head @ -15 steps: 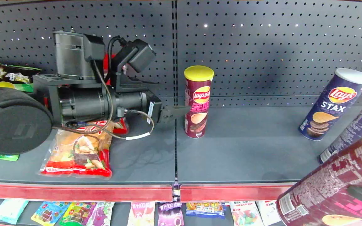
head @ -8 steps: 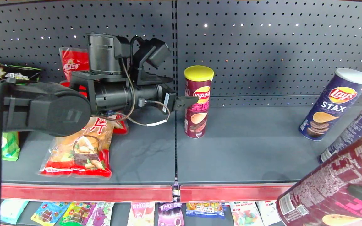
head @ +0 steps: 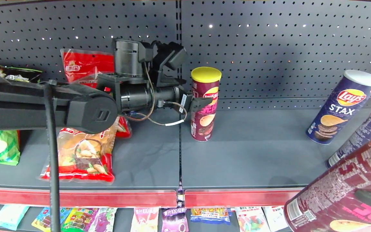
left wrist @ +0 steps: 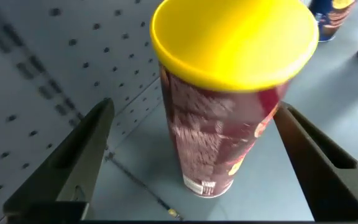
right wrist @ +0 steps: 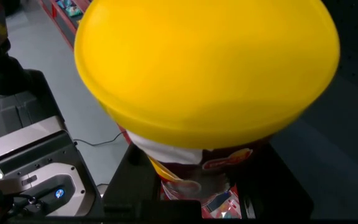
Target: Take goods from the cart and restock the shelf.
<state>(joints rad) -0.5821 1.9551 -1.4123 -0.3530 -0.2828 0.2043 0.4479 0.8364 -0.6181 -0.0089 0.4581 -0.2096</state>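
Grey shelf point(head: 253, 151), left jaws flanking upright can point(head: 204, 124)

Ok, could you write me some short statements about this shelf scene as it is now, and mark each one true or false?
1. The dark red cardboard tube with the yellow lid stands upright on the grey metal shelf. True.
2. The left jaws are shut tight on this tube. False: they stand open, one on each side of it.
3. The dark blue cardboard tube with the white lid leans tilted at the right of the shelf. True.
4. The right jaws are empty. False: they hold a second dark red tube with a yellow lid.
5. The clear plastic bag of peanuts with red edges hangs from the pegboard. False: it lies flat on the shelf.
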